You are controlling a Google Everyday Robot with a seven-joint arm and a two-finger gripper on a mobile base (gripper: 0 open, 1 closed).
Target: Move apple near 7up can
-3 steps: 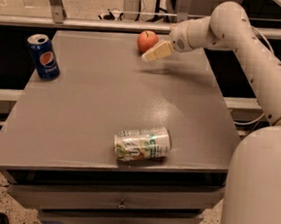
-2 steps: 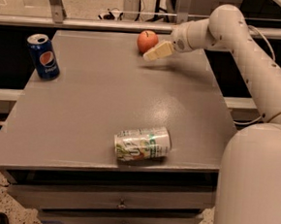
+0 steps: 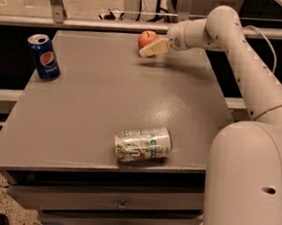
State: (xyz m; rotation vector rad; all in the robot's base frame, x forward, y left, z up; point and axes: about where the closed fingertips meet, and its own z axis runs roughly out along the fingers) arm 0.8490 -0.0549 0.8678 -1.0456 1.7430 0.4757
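Apple (image 3: 146, 36) sits at the desk's (image 3: 93, 96) twelve o'clock edge, pincer (image 3: 151, 48) at its four o'clock side; whether it grips cannot be told. 7up can (image 3: 142, 144) lies sideways at six o'clock, Pepsi can (image 3: 44, 56) upright at ten.

Arm (image 3: 243, 49) is all smooth off-white rounded shells, thin grey cable (image 3: 265, 37) looping off it (few tiny dark holes too), cream gripper (image 3: 148, 50) out at the table's (image 3: 108, 97) far edge.
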